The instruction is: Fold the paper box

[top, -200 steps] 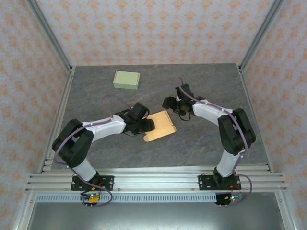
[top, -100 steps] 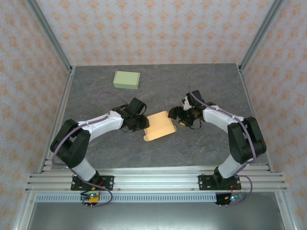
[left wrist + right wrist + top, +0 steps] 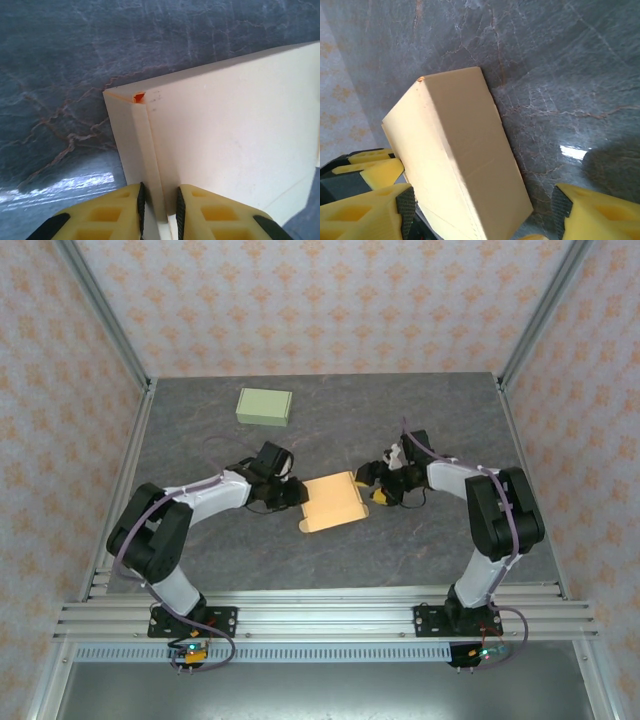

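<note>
The paper box [image 3: 333,502] lay near the middle of the desk [image 3: 420,410], between the two arms. It was pale tan, like thin card. It looked mostly flat, with straight edges and rounded flaps at its two near corners. I could not tell if anything was inside it.

In the left wrist view the paper box [image 3: 225,125] was smooth and plain. A thin strip was folded along one side, and a tiny orange spot showed at the corner. In the right wrist view the paper box [image 3: 455,150] looked like a long flat slab with a faint crease across it.

The left end effector [image 3: 298,497] was at the left edge of the box. Its yellow fingers [image 3: 100,220] were narrow, almost together, and they pinched the folded strip between their black pads.

The right end effector [image 3: 376,490] was at the right edge of the box. Its yellow fingers [image 3: 360,220] were wide apart, one on each side of the box. Bare desk showed between the box and the far finger, and this end effector held nothing.

The desk was dark grey like stone, with thin pale and brown lines, and it was a bit shiny. A small green box [image 3: 264,406] sat near the far left of the desk, well apart from the paper box. It was a low block shape and looked shut, so I could not tell what was in it.
</note>
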You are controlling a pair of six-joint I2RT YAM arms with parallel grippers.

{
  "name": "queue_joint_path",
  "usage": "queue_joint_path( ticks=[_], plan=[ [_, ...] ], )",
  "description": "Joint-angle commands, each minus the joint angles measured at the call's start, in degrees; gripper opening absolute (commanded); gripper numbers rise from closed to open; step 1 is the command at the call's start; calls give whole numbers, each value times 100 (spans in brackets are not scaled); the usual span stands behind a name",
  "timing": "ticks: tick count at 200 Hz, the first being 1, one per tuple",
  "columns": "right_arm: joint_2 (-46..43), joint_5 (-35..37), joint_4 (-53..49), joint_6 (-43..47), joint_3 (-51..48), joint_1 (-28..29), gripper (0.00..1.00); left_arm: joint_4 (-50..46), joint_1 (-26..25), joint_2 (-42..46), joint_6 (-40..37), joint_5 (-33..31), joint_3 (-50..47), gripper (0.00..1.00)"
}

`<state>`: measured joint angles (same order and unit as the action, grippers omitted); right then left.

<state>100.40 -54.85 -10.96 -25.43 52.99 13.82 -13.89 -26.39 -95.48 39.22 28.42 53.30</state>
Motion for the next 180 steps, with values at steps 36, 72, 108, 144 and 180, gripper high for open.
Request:
queue_joint_path(
  ticks=[36, 72, 108, 144, 180],
  plan=[
    [-130, -196, 263, 170, -221, -66, 78, 301, 597, -847, -283, 1416, -338, 21],
    [-104, -517, 708, 4, -360, -69, 83, 669, 790, -1027, -374, 1595, -578, 18],
    [-36, -587, 631, 45, -300, -69, 84, 270, 937, -1004, -764, 1396, -581, 16],
    [48, -679, 627, 50, -254, -64, 83, 358, 1065, -743, -707, 1018, -814, 14],
    [16, -842, 850, -76, -289, -8, 83, 423, 1058, -800, -667, 978, -826, 15]
  ],
)
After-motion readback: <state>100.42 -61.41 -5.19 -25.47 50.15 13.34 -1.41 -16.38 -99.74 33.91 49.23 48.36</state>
